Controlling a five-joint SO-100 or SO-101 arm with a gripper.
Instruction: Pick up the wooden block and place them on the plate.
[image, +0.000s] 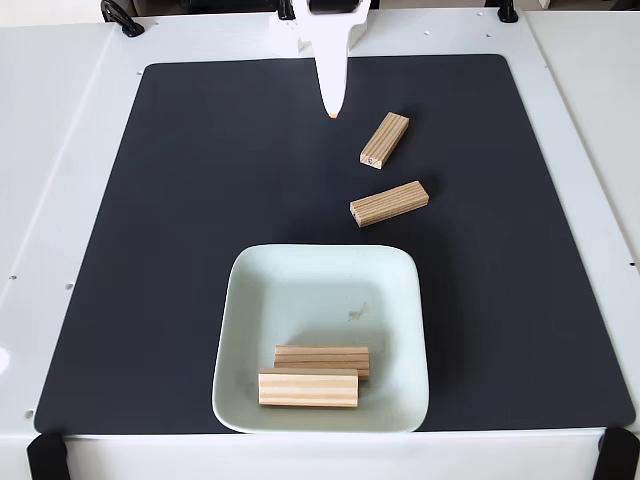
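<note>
The job looks about half done in the fixed view. Counting the pieces: four wooden blocks, one plate, one gripper, one dark mat on a white table.

Going left to right, the plate (322, 270) comes first, sitting at the near edge of the black mat (170, 250), a little left of the mat's middle. Two blocks already lie in it, down by its near rim. The front block in the plate (308, 388) lies flat and crosswise; the rear block in the plate (322, 357) lies just behind it, the two touching or nearly so along their long sides, the rear one set a little further right.

Next comes the gripper (331, 112), reaching down from the far edge of the mat. It shows as one narrow white taper ending in a small orange tip; no gap between the fingers can be seen, so I cannot tell how far open it is. Nothing hangs from it, and it is apart from every block.

Right of it, two blocks are still out on the mat. The lower loose block (389, 203) lies just beyond the plate's far right corner, tilted slightly. The upper loose block (385, 139) lies near it, further back, angled steeply, and is the nearest one to the gripper tip.

So two are placed and two are left to fetch.
</note>
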